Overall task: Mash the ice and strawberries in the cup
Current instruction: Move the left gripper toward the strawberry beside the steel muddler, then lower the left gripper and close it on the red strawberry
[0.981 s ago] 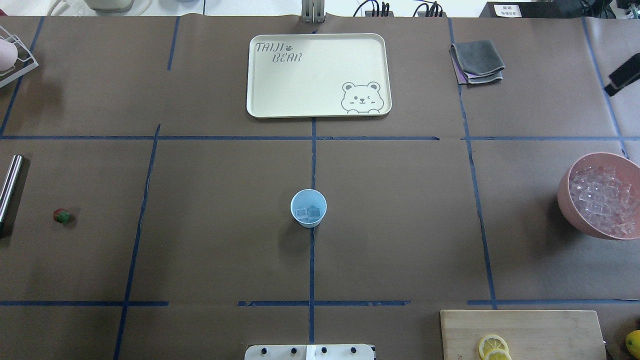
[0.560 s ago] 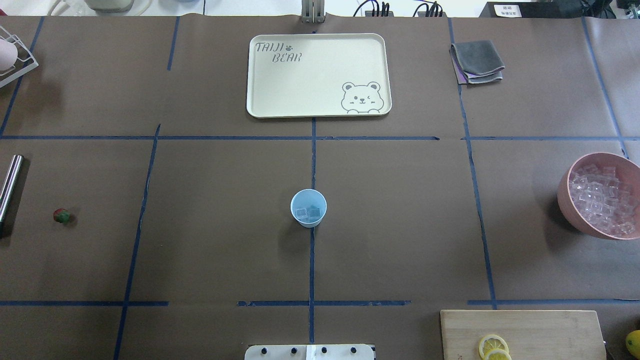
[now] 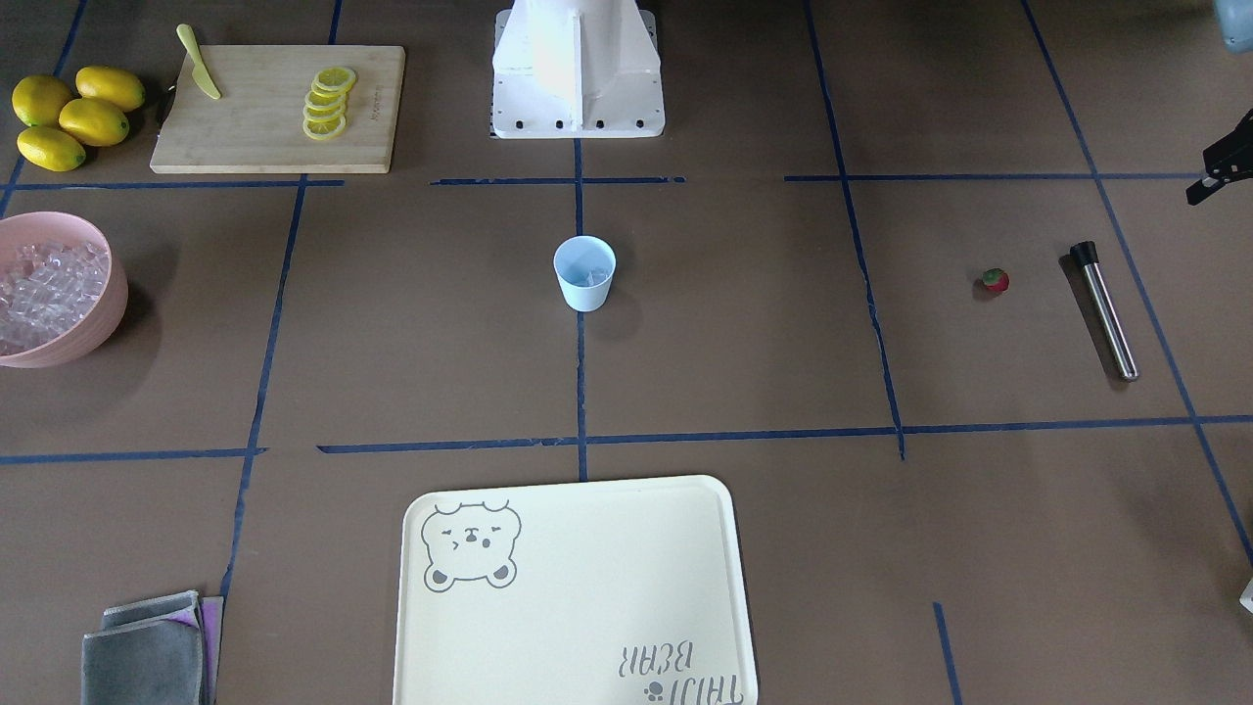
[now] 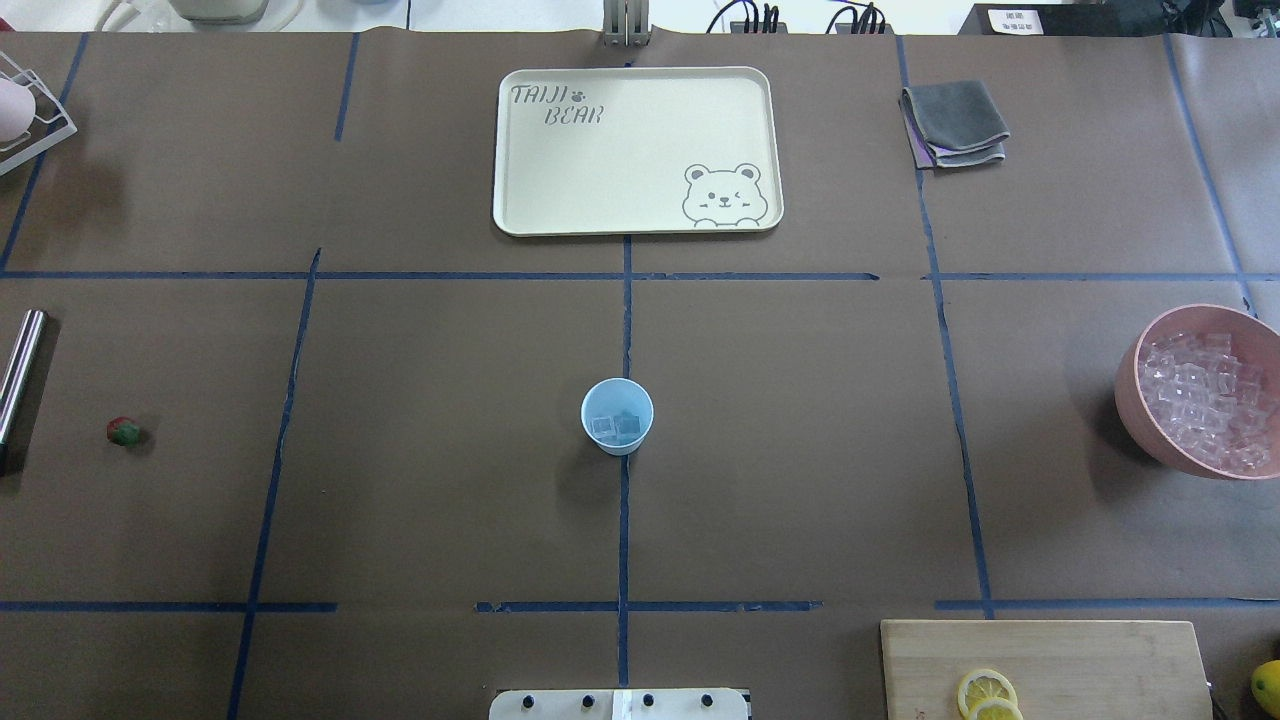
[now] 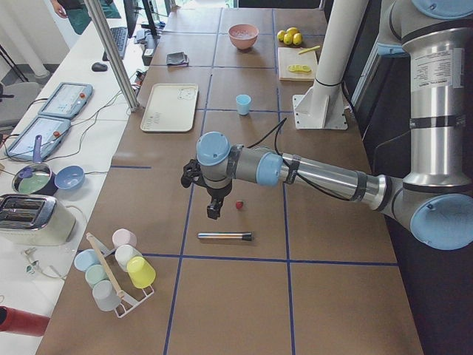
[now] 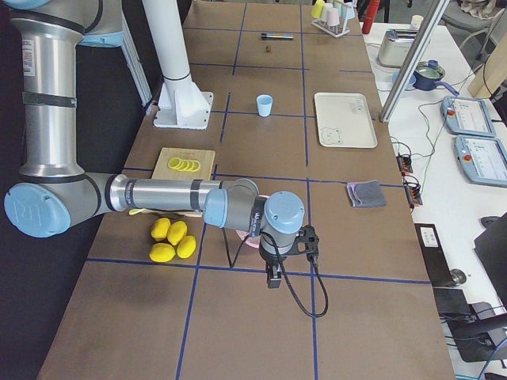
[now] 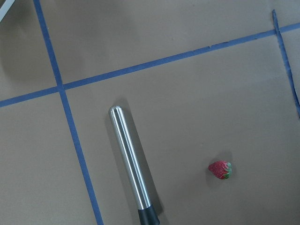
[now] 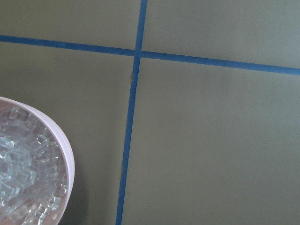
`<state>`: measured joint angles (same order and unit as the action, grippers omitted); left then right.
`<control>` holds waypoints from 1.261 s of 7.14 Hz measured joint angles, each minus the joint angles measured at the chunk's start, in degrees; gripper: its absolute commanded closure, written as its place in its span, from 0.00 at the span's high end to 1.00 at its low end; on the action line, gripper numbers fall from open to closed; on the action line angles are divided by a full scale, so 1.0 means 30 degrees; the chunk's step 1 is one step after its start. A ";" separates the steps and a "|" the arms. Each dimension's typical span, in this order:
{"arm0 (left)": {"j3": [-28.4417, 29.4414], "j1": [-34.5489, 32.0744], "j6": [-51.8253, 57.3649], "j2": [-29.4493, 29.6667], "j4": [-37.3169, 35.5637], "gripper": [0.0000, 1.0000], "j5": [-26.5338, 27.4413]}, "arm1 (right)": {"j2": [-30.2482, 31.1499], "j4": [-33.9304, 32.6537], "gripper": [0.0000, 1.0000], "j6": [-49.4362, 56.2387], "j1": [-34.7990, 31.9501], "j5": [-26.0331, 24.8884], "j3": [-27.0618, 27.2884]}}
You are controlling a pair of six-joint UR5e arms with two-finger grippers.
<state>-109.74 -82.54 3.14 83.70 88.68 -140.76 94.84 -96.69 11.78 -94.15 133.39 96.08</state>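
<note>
Cup point(image 4: 617, 416): pale blue, upright at table centre, on the blue tape line running straight out from the robot base point(image 4: 618, 703). Ice point(image 4: 614, 427): two clear cubes lie in its bottom.

Strawberry point(image 4: 123, 432): on its side on the brown paper, well left of the cup. Between the two there is only paper and one tape line. A steel muddler point(image 4: 20, 370) with a black end lies just beside the berry, further left, not touching it.

Left gripper point(image 5: 213, 210): points down, hanging above the table near berry and muddler and touching neither. The left wrist view looks down on both. I cannot tell how far its jaws are spread.

Right gripper point(image 6: 273, 279): hangs above the paper at the right end, close to the pink bowl point(image 4: 1130, 400), which is heaped with ice cubes point(image 4: 1205, 400). I cannot tell its spread either, and the arm hides most of the bowl in the right side view.

Far side: cream bear tray point(image 4: 520, 150) at centre, folded grey cloths point(image 4: 955, 123) to its right.

Near right: wooden cutting board point(image 4: 1080, 650) with lemon slices point(image 4: 986, 692) and a yellow knife point(image 3: 199, 62). Four whole lemons point(image 3: 93, 119) lie beside it.

Left end: wire rack of pastel cups point(image 5: 118, 270).
</note>
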 measured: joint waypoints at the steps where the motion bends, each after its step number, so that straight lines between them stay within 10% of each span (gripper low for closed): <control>1: -0.0395 0.0304 -0.0646 -0.0042 0.0706 1.00 0.0037 | 0.0403 0.1208 0.99 -0.0850 -0.0011 -0.0162 0.0035; 9: 0.0653 0.8709 -1.4041 -0.2483 1.1556 1.00 0.5743 | 0.0729 0.2346 0.99 -0.1357 -0.0024 -0.0659 0.0016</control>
<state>-107.78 -56.41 -38.98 76.25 123.35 -123.53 97.03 -89.65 7.71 -94.22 131.41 96.13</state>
